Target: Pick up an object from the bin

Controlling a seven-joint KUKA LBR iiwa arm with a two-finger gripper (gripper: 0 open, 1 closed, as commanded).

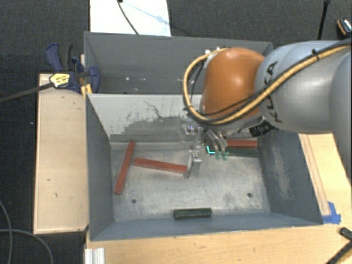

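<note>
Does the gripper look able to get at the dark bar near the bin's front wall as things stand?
Probably yes. The dark bar lies alone with nothing on it; the gripper sits further back, by the middle red stick. The close front wall may crowd a grasp.

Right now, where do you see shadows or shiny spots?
In the camera view, the orange cover and grey arm catch light on top. The bin looks darker on its right side, under the arm. A tiny green light glows by the gripper.
</note>
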